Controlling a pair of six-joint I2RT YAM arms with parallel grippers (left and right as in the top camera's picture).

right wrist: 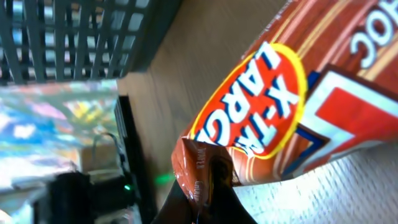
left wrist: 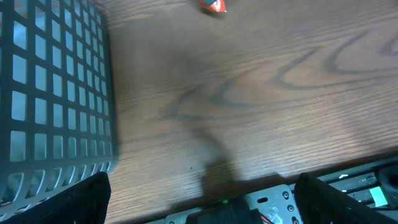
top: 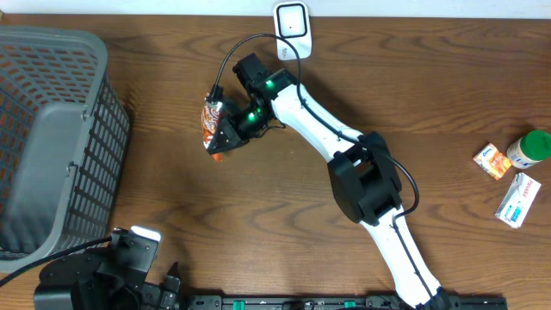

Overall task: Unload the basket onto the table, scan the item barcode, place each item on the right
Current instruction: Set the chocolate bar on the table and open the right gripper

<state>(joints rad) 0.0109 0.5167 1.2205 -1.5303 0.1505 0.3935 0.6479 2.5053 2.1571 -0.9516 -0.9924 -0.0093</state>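
The snack packet (top: 209, 120) is pinched in the closed jaws of the right gripper (top: 225, 131), left of the table's (top: 284, 198) middle. It sits between the grey basket (top: 52, 138) at the left edge and the white scanner (top: 293, 19) at the far edge, well apart from both. Away at the right lie a small orange box (top: 492, 161), a green-capped bottle (top: 529, 148) and a white carton (top: 517, 200), close together. From the left wrist, the left gripper (left wrist: 202, 180) stands wide open over bare wood with nothing between its dark fingers (left wrist: 81, 199). The basket's lattice wall is just to one side, and a red corner of the packet (left wrist: 213, 5) shows at the top edge. From the right wrist, the packet fills much of the right side of the frame, brown and orange with a yellow-ringed red oval reading "X-TRA LARGE". Its crimped end is clamped in the dark fingertips (right wrist: 205, 196) at the bottom, and the basket is up in the corner. No barcode is visible on the face shown.
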